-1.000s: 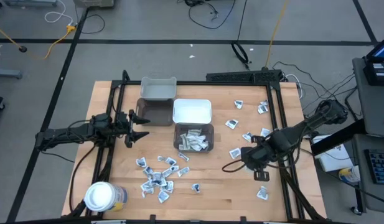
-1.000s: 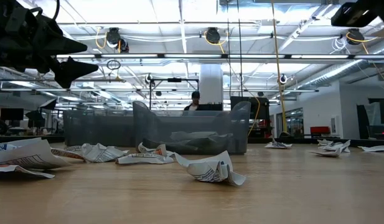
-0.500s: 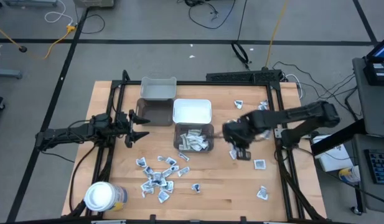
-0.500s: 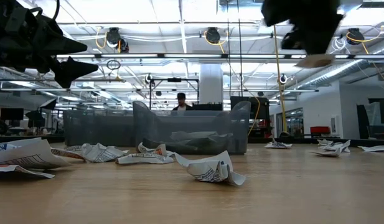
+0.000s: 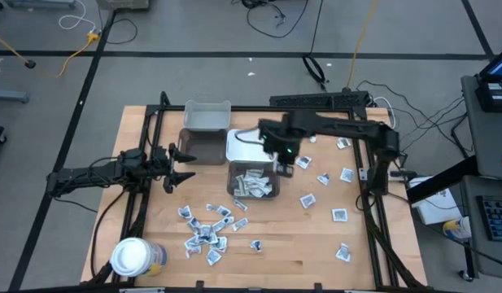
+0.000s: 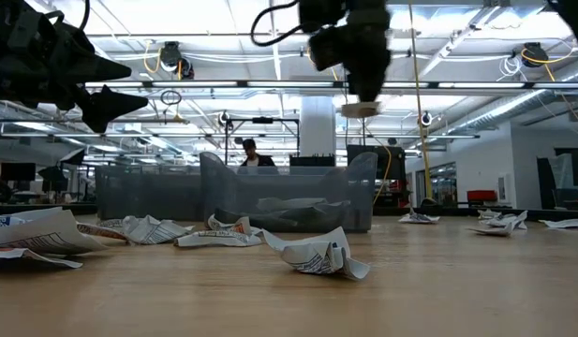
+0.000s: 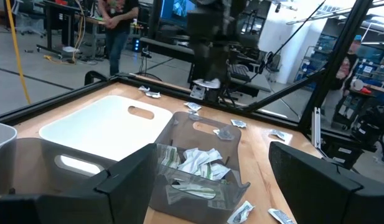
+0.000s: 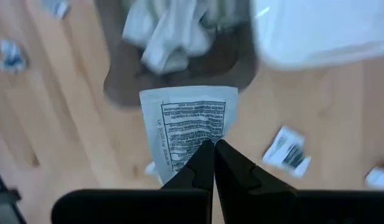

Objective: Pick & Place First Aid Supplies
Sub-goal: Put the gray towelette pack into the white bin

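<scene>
My right gripper (image 5: 281,155) is above the table, at the right side of the grey bin (image 5: 252,181) that has packets in it. It is shut on one white printed packet (image 8: 188,124), which also shows under the gripper in the low view (image 6: 361,109). More packets lie loose in a heap near the table's front (image 5: 206,232) and scattered on its right (image 5: 324,179). My left gripper (image 5: 180,167) hangs open above the table, left of the bins, touching nothing. My right gripper pinches the packet near one corner between its two shut fingers. The fingers come from above, pointing down. The packet is lifted clear and sticks out beyond the fingertips, about level, over the bin's rim and the bare wood.
A white bin (image 5: 251,146) adjoins the filled bin on its far side. Two more grey bins (image 5: 206,118) stand to the left of it. A white-lidded jar (image 5: 133,256) stands at the left near corner. A black frame rims the table (image 5: 360,163). People stand in the room beyond.
My right gripper has swept from the table's right near part toward the left and far side, staying high and shut on the packet, and now stands by the filled grey bin's right side. Packets that the arm had covered on the right now show.
</scene>
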{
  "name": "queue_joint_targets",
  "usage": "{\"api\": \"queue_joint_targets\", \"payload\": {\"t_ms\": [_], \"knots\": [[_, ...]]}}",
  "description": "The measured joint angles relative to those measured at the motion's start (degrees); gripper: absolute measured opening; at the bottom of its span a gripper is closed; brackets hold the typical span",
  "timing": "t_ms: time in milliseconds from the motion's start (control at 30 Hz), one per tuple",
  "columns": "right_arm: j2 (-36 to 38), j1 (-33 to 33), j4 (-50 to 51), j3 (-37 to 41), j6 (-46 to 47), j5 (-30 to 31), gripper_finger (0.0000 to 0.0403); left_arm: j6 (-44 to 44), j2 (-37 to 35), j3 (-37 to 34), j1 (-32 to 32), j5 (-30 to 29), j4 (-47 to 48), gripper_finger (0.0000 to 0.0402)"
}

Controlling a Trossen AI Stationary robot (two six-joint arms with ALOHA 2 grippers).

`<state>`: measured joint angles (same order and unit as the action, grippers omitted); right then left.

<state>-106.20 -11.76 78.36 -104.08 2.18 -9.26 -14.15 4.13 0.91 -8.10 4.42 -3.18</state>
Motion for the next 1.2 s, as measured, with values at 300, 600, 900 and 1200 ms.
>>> {"api": "queue_joint_targets", "payload": {"t_ms": [300, 600, 900, 1200], "knots": [[-14.3, -6.5, 0.7, -19.1, -0.4, 0.0, 0.0, 0.0, 0.0, 0.0, 0.0, 0.0, 0.0, 0.031], [-21.6, -8.8, -0.5, -22.9, -1.0, 0.1, 0.0, 0.0, 0.0, 0.0, 0.0, 0.0, 0.0, 0.031], [-23.1, -7.6, -11.0, -15.3, -2.0, 1.1, 0.0, 0.0, 0.0, 0.0, 0.0, 0.0, 0.0, 0.031], [-23.1, -6.1, -17.2, -11.0, -5.0, 5.0, 0.0, 0.0, 0.0, 0.0, 0.0, 0.0, 0.0, 0.031]]}}
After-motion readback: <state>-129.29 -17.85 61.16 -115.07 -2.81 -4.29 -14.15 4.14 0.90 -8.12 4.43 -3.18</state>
